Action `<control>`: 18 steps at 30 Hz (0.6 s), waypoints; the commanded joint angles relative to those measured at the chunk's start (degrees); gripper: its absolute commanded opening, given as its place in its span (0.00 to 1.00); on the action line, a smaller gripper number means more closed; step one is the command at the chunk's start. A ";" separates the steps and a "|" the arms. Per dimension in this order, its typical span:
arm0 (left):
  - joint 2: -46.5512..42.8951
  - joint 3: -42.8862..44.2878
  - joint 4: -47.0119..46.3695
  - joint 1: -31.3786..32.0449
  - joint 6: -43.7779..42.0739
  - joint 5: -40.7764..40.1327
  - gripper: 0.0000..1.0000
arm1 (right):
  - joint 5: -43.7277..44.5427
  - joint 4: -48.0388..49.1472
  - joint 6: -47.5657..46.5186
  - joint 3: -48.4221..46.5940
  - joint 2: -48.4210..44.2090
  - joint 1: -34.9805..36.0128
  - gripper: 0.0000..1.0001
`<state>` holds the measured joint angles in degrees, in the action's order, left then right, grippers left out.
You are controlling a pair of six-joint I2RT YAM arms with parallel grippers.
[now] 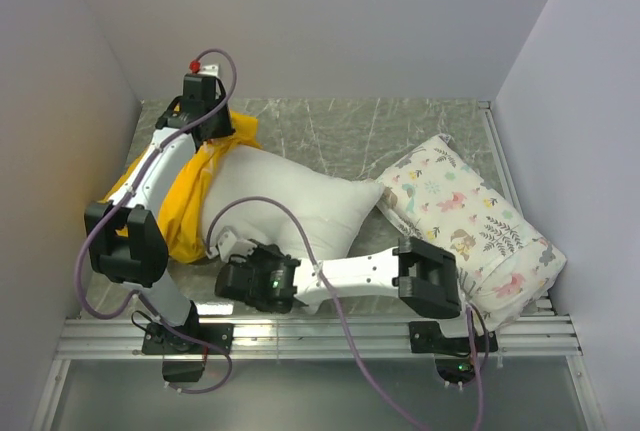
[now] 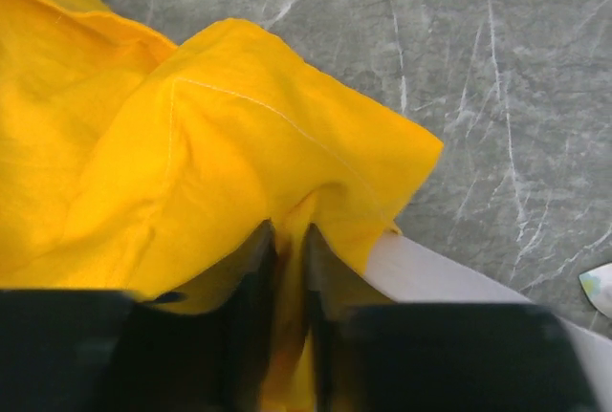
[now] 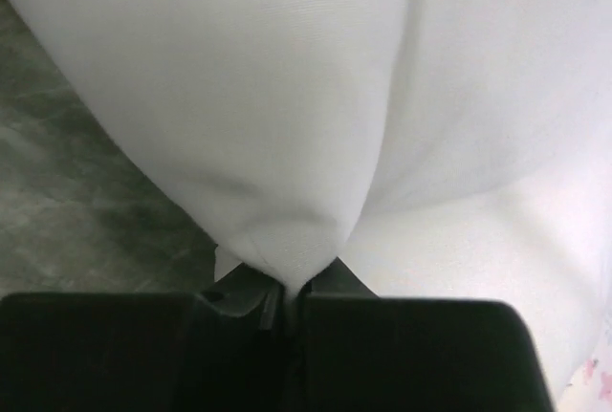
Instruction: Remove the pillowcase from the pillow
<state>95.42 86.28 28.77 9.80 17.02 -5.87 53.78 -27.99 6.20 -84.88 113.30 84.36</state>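
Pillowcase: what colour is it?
Bright yellow; the pillowcase shows best in the left wrist view.

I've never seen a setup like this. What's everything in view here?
pillowcase: one, bright yellow, bunched at the far left
pillow: one, plain white, centre, its left end in the yellow fabric
printed pillow: one, white with small animals and leaves, right side
table: one, grey marbled, under everything
left arm: one, white and black, reaching far left
right arm: one, white and black, along the near edge
left hand: one, black, pinching the pillowcase
right hand: one, black, pinching the pillow
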 commanded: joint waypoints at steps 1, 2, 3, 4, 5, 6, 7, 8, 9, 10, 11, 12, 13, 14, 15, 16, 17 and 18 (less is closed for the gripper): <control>-4.70 5.90 0.84 0.30 -1.11 2.35 0.35 | -9.10 -3.74 3.38 -1.69 -7.37 -5.24 0.00; -5.58 6.79 1.11 0.22 -1.11 2.35 0.43 | -12.35 -3.83 3.38 -2.13 -11.22 -6.13 0.00; -6.46 7.75 1.54 0.30 -1.11 2.61 0.49 | -19.34 -3.92 3.47 -2.74 -13.17 -7.18 0.00; -7.43 9.68 1.72 0.39 -1.02 2.88 0.57 | -22.72 -4.79 3.47 -3.44 -14.93 -9.02 0.00; -9.44 10.74 1.90 0.39 -0.85 2.88 0.60 | -25.89 -5.23 3.47 -5.36 -16.77 -10.17 0.00; -10.50 11.80 1.99 0.48 -0.50 3.14 0.63 | -29.48 -5.50 3.47 -6.43 -19.84 -11.13 0.00; -11.82 13.81 1.90 0.65 -0.23 3.06 0.65 | -34.48 -6.37 3.73 -7.74 -21.17 -12.01 0.00; -14.18 14.70 1.81 0.74 0.03 2.88 0.65 | -36.79 -6.90 3.74 -10.63 -22.23 -13.94 0.00; -15.51 15.49 1.64 1.01 0.64 2.88 0.66 | -39.08 -8.12 3.82 -12.13 -23.98 -14.91 0.00; -16.83 16.63 0.85 1.09 1.00 2.53 0.66 | -43.45 -8.57 4.35 -13.54 -24.69 -16.23 0.00; -19.63 16.99 0.41 1.18 1.35 2.35 0.67 | -44.80 -9.10 4.79 -15.99 -25.66 -18.59 0.00; -20.96 17.34 -0.12 1.36 1.88 2.35 0.68 | -45.51 -9.80 5.40 -16.89 -25.93 -19.92 0.00; -22.19 17.43 -0.73 1.36 2.23 2.09 0.69 | -46.74 -9.98 5.75 -17.33 -26.11 -21.24 0.00; -24.29 17.43 -0.82 1.45 2.49 1.92 0.69 | -48.05 -9.89 6.37 -17.60 -26.19 -22.82 0.00; -25.10 17.26 -0.74 1.45 2.76 1.83 0.69 | -50.85 -9.63 7.07 -16.82 -26.37 -27.18 0.00; -25.89 16.73 -0.56 1.45 2.93 1.65 0.70 | -53.58 -8.15 9.16 -15.85 -26.55 -29.49 0.00; -27.11 16.12 -0.13 1.45 3.02 1.04 0.70 | -61.09 -6.66 10.32 -12.45 -26.90 -32.30 0.00; -27.73 15.42 0.05 1.45 3.37 0.60 0.70 | -64.21 -4.73 11.55 -10.41 -26.81 -34.59 0.00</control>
<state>68.25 102.50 28.32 10.98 18.98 -4.36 3.20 -40.32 13.06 -97.78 87.83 56.05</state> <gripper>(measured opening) 0.701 0.055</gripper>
